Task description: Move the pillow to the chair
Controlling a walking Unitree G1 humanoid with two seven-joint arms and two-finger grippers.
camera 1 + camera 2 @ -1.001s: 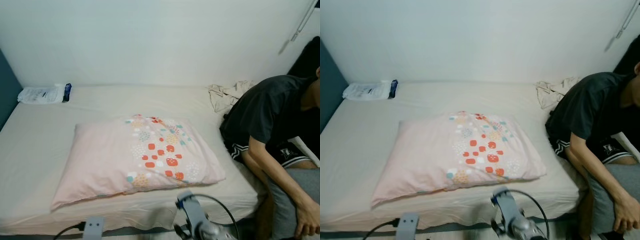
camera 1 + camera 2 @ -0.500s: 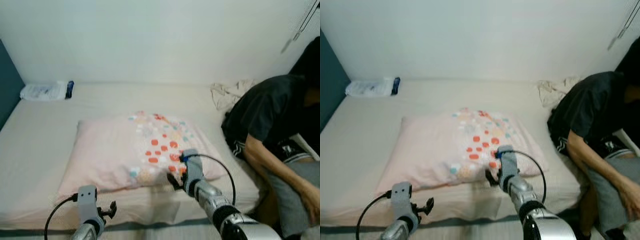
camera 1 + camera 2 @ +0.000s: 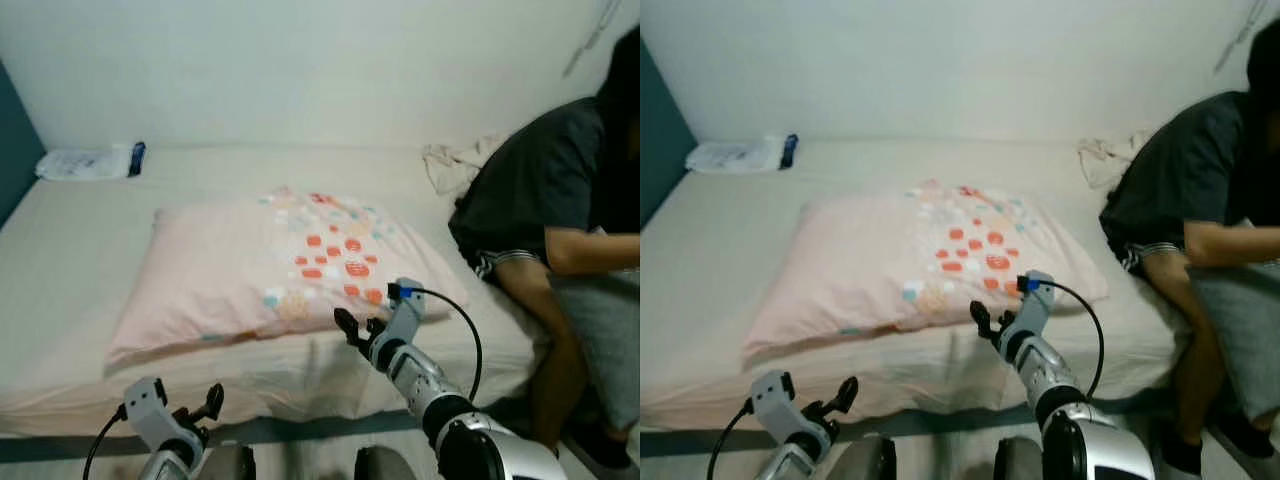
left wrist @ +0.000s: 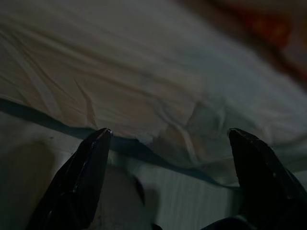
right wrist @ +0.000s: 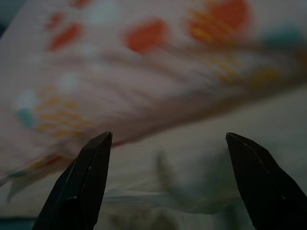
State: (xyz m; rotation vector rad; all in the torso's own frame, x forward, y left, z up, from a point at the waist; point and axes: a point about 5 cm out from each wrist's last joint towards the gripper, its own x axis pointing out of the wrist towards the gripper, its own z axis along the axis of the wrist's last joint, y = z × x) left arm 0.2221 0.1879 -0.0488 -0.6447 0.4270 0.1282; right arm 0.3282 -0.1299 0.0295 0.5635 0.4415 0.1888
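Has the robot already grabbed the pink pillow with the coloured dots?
No, the right gripper is open just short of the pink dotted pillow, which lies flat on the beige bed.

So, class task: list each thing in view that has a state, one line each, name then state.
Pillow: flat on the bed, not gripped.
Right hand: open, at the pillow's near edge, holding nothing.
Left hand: open, low before the bed, holding nothing.
Cloth: crumpled by the wall.
Packet: lying flat at the bed's far corner.
Person: seated on the bed's edge.
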